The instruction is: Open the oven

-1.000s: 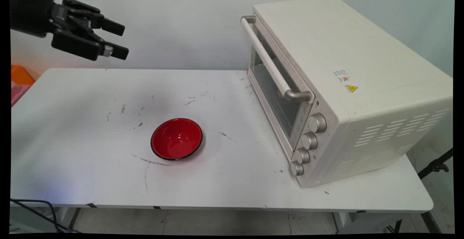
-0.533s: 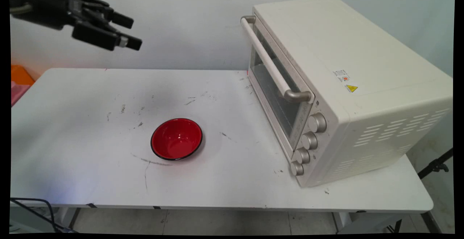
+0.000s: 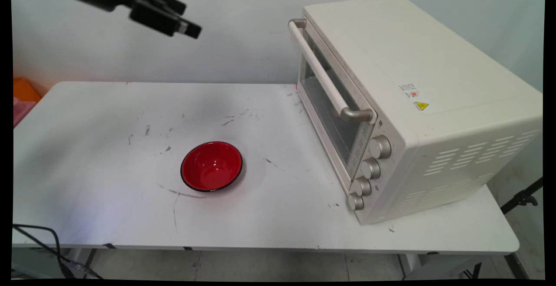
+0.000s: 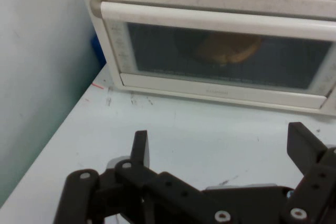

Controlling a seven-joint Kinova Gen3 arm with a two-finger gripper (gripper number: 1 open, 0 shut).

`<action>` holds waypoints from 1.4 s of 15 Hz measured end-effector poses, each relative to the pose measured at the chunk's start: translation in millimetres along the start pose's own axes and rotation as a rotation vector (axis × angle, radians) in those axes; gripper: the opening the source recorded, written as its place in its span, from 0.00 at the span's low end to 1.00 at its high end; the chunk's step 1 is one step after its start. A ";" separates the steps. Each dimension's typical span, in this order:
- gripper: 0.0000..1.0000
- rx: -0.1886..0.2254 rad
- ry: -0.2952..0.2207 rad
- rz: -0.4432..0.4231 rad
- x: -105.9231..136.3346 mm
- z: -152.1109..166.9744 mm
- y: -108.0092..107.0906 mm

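Observation:
My black gripper (image 3: 188, 18) hangs high above the table's far left, empty, its fingers pointing right toward the oven; in the hand view the gripper (image 4: 219, 140) stands open. A cream toaster oven (image 3: 412, 103) sits on the right of the white table (image 3: 108, 216) with its door shut and a long handle (image 3: 323, 75) across the front. The hand view faces the oven door (image 4: 220, 56), where a dim brownish shape shows behind the glass. A red bowl (image 3: 211, 166) with a black rim rests empty near the table's middle, well below the gripper.
Several knobs (image 3: 369, 169) line the oven's near front corner. An orange and pink object (image 3: 22, 97) lies beyond the table's left edge. Black cables (image 3: 39, 242) hang under the near left corner, and a black stand leg (image 3: 523, 197) shows at the right.
The gripper has travelled right along the back wall, toward the oven. The bowl and the oven have stayed where they were.

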 end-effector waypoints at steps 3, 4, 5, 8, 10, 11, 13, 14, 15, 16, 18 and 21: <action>1.00 -0.001 -0.027 0.010 26.7 18.9 1.8; 1.00 -0.002 -0.033 0.012 33.6 24.3 2.3; 1.00 -0.004 -0.043 0.016 44.2 32.7 3.7; 1.00 -0.008 -0.081 0.023 75.1 61.8 7.9; 1.00 -0.014 -0.118 0.032 95.5 85.5 12.5; 1.00 -0.018 -0.134 0.037 102.8 95.2 15.0; 1.00 -0.031 -0.169 0.053 117.2 115.9 20.7; 1.00 -0.039 -0.185 0.061 124.4 126.3 23.3; 1.00 -0.048 -0.201 0.072 131.2 136.5 26.1; 1.00 -0.057 -0.213 0.083 136.6 144.5 27.9; 0.00 -0.075 -0.240 0.111 147.9 161.1 31.1; 0.00 -0.097 -0.271 0.142 160.2 180.1 34.6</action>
